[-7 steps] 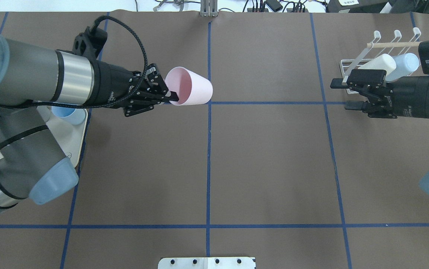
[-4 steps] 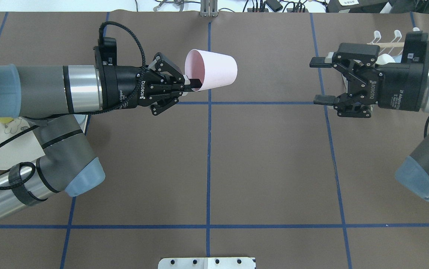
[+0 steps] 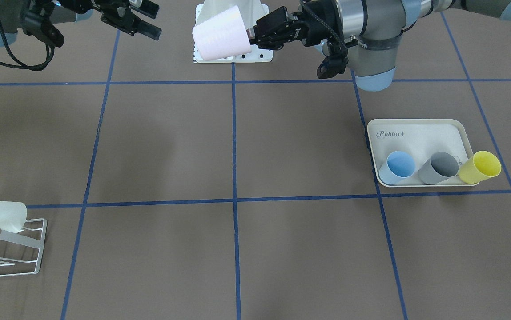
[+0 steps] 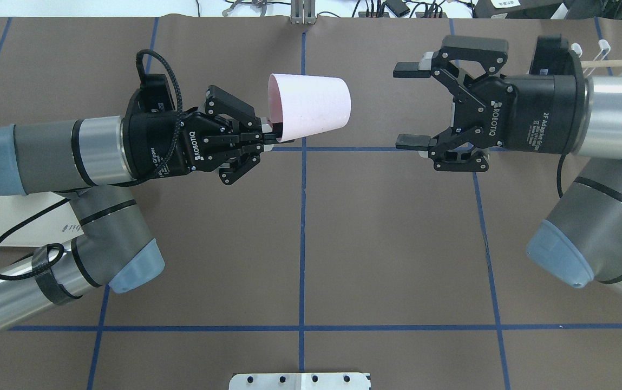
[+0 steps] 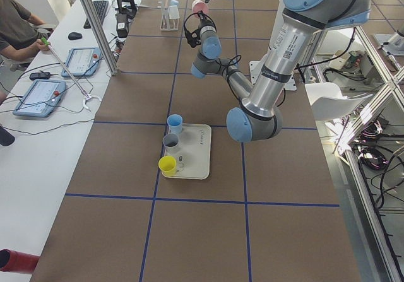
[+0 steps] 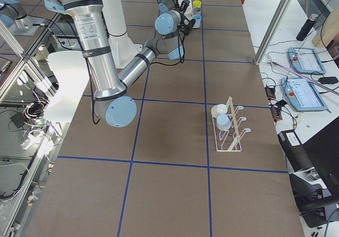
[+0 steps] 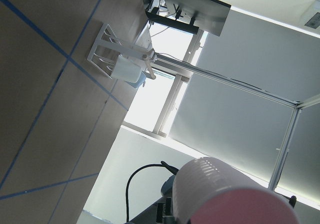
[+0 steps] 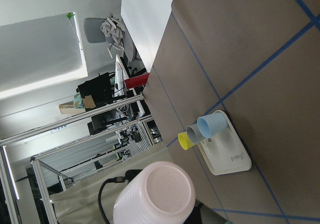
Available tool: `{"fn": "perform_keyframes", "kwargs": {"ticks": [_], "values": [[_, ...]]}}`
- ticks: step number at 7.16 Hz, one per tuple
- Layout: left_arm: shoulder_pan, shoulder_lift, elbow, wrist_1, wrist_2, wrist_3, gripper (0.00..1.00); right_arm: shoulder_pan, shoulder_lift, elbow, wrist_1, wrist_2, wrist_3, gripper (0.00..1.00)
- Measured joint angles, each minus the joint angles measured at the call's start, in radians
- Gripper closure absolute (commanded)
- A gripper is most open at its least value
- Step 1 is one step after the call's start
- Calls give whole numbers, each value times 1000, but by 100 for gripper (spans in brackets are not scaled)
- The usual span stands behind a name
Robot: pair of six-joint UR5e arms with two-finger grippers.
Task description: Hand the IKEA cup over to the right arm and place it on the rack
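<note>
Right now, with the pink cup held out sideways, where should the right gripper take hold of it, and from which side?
Grip the pink cup on its tapered wall near the closed base, coming from the robot's right along the cup's axis. The left gripper pinches the rim, so the base end is free and faces the open right gripper, which looks wide enough.

The room is bright all over, with light coming from above, so the brown counter has only soft, faint shadows on it. In the front view the pink cup looks almost white where the light hits it. In the left wrist view a window glares plain white behind the rack.
</note>
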Motion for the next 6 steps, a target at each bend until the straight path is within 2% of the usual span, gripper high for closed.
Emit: {"fn": "perform_keyframes", "kwargs": {"ticks": [2, 6], "values": [[44, -9, -1, -54, 61, -25, 100, -15, 31, 3, -1, -32, 55, 0], [64, -47, -2, -57, 76, -29, 100, -35, 36, 6, -1, -49, 67, 0]]}}
